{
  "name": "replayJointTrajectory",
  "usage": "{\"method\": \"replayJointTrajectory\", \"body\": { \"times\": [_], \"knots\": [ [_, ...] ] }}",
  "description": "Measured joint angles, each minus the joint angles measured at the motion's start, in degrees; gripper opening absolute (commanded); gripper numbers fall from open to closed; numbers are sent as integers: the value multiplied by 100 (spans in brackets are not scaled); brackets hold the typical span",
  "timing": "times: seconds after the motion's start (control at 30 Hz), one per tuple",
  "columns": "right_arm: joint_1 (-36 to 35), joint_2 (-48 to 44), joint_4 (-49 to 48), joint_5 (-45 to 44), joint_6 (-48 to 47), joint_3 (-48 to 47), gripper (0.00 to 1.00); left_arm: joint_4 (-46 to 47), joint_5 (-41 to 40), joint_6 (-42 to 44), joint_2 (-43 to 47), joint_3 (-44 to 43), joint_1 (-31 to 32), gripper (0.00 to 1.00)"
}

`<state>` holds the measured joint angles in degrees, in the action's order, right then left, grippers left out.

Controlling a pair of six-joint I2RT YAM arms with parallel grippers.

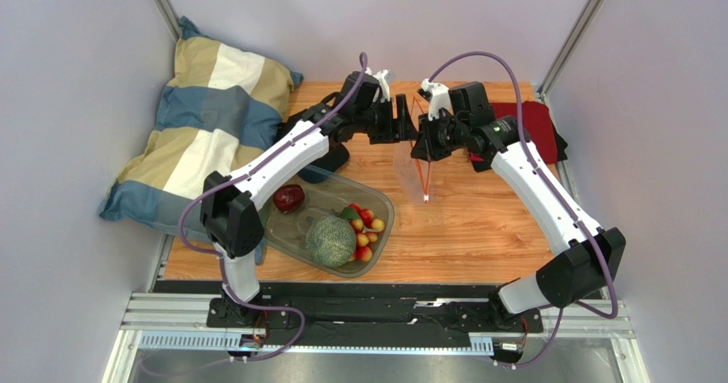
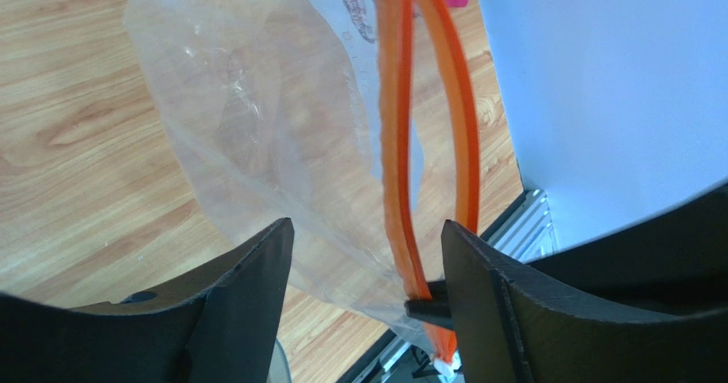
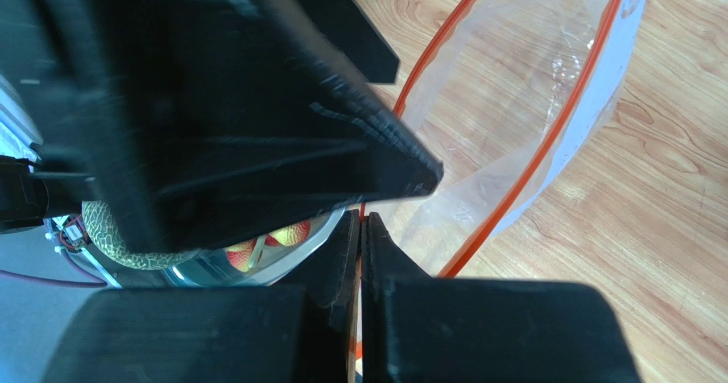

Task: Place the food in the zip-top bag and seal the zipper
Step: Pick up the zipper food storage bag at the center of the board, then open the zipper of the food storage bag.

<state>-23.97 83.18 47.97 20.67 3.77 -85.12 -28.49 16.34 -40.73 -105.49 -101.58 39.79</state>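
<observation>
Clear zip-top bag hangs, orange zipper parted; melon, apple, small fruits in tub.

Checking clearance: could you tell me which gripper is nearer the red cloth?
Right. The right gripper sits left of the red cloth; the left gripper is farther left.

a wooden table with pale grey walls around it. a plump pillow, striped blue, cream and tan, slumps at the far left corner and spills over the table's left edge. a dark red cloth lies bunched at the far right corner. a clear plastic tub with rounded corners sits by the near edge, left of the middle. a metal rail runs along the near edge.
</observation>
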Motion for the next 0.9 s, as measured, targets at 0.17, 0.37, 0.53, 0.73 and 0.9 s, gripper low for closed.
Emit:
{"method": "replayJointTrajectory", "body": {
  "times": [0.17, 0.37, 0.53, 0.73, 0.9],
  "knots": [
    [0, -2, -17, -15, 26, 0, 15, -17, 48, -17, -133, -7, 11, 6],
    [90, -282, 203, -9, -240, 0, 89, 83, 402, 42, -129, 164, -24, 0],
    [409, -981, 407, -136, -520, -37, 100, 90, 804, 81, -122, 341, -50, 0],
    [466, -1137, 540, -208, -737, -94, 92, 96, 1137, 127, -44, 343, -33, 0],
    [466, -634, 560, 50, -750, 63, 83, 96, 1266, 142, 74, 343, 11, 0]
  ]
}}
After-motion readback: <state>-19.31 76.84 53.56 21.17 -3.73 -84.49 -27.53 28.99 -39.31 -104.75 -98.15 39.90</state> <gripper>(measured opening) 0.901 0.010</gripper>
